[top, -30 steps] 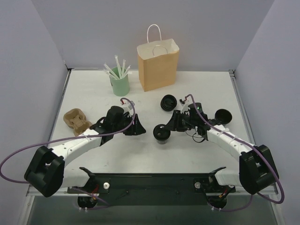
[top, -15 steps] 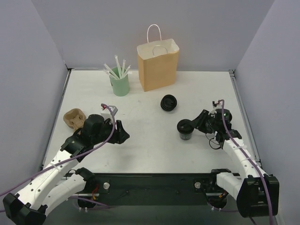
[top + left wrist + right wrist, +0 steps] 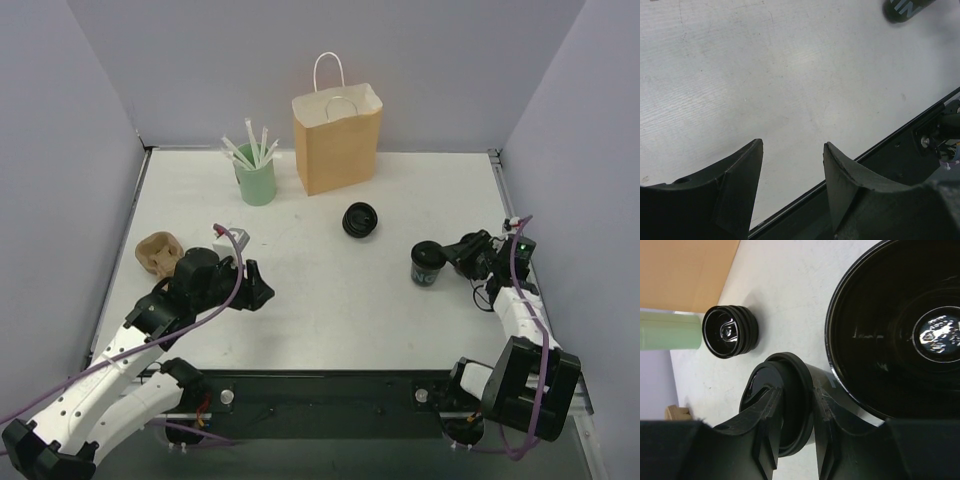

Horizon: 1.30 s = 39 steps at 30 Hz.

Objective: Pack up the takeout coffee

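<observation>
Cup [image 3: 427,264] lidded and grabbed, not bagged yet
Right gripper [image 3: 796,392] pinches the cup at its rim, bag [image 3: 338,140] well away ahead-left; left gripper [image 3: 792,147] hangs open, empty.

Cup [image 3: 428,265]: moved from mid-counter to the right side, carried by its lid rim in the right claw [image 3: 445,257]. Left claw [image 3: 262,291]: drawn back from centre toward near left.

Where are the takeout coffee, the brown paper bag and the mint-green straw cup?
takeout coffee [image 3: 428,266]: top external view, on its black side wall.
brown paper bag [image 3: 338,150]: top external view, middle of its front face.
mint-green cup [image 3: 256,185]: top external view, on its outer wall.
</observation>
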Each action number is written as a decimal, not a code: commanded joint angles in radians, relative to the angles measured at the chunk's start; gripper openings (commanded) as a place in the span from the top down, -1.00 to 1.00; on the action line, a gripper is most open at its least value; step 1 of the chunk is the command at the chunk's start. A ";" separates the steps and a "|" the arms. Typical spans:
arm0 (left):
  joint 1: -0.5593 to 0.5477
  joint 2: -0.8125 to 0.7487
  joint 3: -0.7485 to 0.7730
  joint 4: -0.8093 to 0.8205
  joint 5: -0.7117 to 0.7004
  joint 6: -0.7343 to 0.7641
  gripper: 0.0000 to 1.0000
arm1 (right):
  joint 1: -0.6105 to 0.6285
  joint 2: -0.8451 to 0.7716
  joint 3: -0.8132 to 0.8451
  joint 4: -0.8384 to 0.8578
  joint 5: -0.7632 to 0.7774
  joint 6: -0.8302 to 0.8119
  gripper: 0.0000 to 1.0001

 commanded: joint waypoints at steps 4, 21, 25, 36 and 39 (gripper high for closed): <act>-0.004 -0.012 0.013 0.001 -0.015 0.018 -0.22 | -0.004 -0.024 -0.051 0.172 -0.120 0.050 0.47; -0.004 -0.010 0.011 0.004 -0.009 0.021 -0.23 | -0.004 0.018 -0.100 0.373 -0.072 0.091 0.46; -0.004 -0.013 0.010 0.006 -0.010 0.019 -0.23 | -0.004 0.070 -0.106 0.405 -0.079 0.095 0.45; -0.006 -0.022 0.011 0.001 -0.012 0.024 -0.28 | 0.000 0.039 -0.088 0.341 -0.088 0.073 -0.10; -0.006 -0.030 0.013 0.000 -0.019 0.024 -0.31 | 0.000 -0.008 -0.062 0.251 -0.060 0.056 -0.18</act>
